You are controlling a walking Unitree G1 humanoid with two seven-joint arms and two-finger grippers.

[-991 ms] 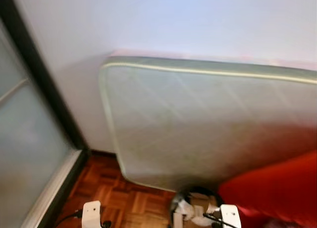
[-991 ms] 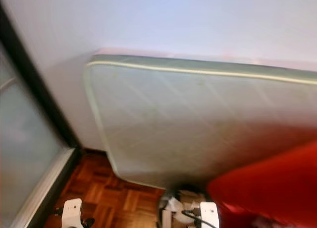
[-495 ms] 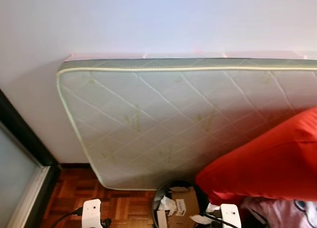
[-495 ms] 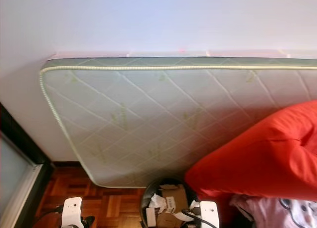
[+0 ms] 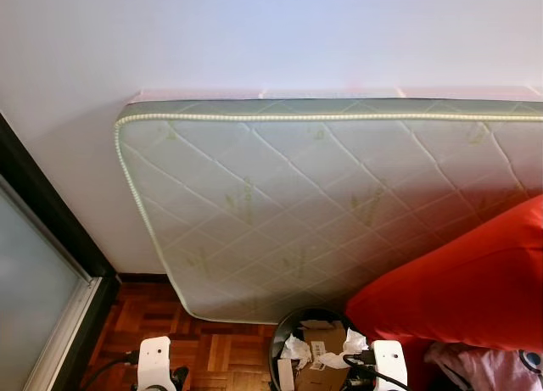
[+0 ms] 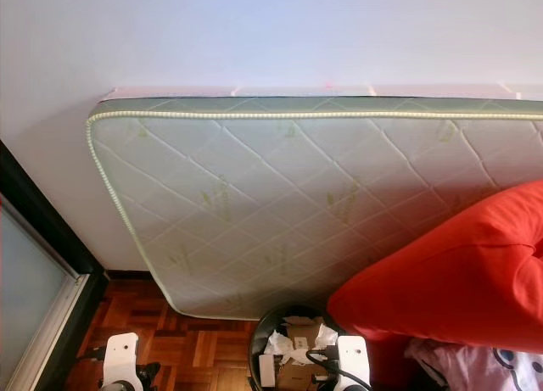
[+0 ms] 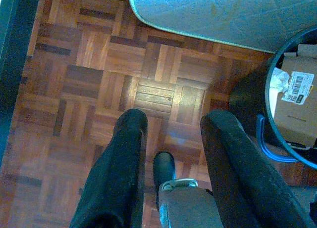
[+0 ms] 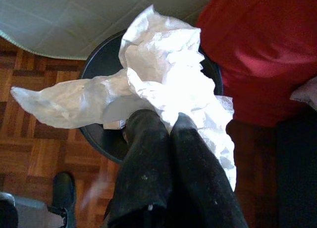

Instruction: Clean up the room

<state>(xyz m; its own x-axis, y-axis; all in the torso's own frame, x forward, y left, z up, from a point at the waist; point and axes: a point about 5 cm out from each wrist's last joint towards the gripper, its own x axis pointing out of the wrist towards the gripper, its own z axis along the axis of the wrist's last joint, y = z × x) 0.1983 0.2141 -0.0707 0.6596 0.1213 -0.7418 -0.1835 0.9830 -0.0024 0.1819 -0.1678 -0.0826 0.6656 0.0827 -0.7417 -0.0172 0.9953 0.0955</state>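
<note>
My right gripper (image 8: 166,126) is shut on a crumpled white paper (image 8: 163,74), which hangs directly over a round black bin (image 8: 99,134). The bin (image 5: 316,357) stands on the parquet at the foot of a mattress and holds a cardboard box (image 5: 327,344) and scraps of white paper. The right wrist (image 5: 388,361) sits at the bin's right rim in the eye views. My left gripper (image 7: 171,126) is open above bare parquet, with the bin (image 7: 297,99) off to one side of it.
A quilted pale-green mattress (image 5: 322,204) leans on the white wall. A big red cushion (image 5: 458,281) lies right of the bin, with pink fabric (image 5: 484,365) below it. A dark-framed glass door (image 5: 42,272) runs along the left. Parquet floor (image 5: 221,349) lies between door and bin.
The camera has swung: one second ago the picture was blurred and tilted, now it is steady and the bin's contents show more fully. The wrists sit at the same low spots.
</note>
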